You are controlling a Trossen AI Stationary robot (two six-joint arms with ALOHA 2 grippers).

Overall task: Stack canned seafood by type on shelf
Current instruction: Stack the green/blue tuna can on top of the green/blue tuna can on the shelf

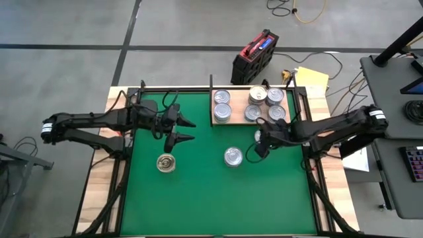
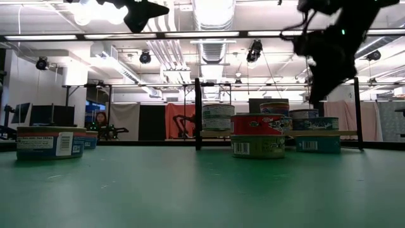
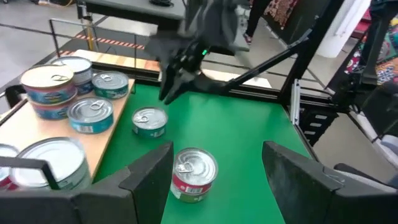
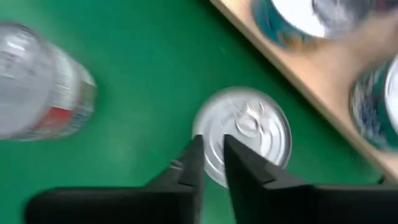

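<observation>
The shelf (image 1: 238,107), a pale wooden board at the far right of the green mat (image 1: 198,192), carries several tins (image 1: 222,112), some of them stacked. A silver-lidded tin (image 4: 249,134) stands on the mat just in front of the board. My right gripper (image 4: 212,155) hangs above it, pointing down, shut and clear of the lid. A red-sided tin (image 1: 232,157) stands mid-mat and a gold-lidded tin (image 1: 166,162) stands at the near left. My left gripper (image 1: 190,130) hovers open and empty over the mat's left side, pointing toward the right.
A black frame with upright posts (image 1: 211,82) borders the mat's far edge. Beyond the table's far edge lie a red-and-black case (image 1: 254,56) and cables. Between the two tins on the mat's near half is bare green mat. Far off in the room sits a person (image 2: 100,118).
</observation>
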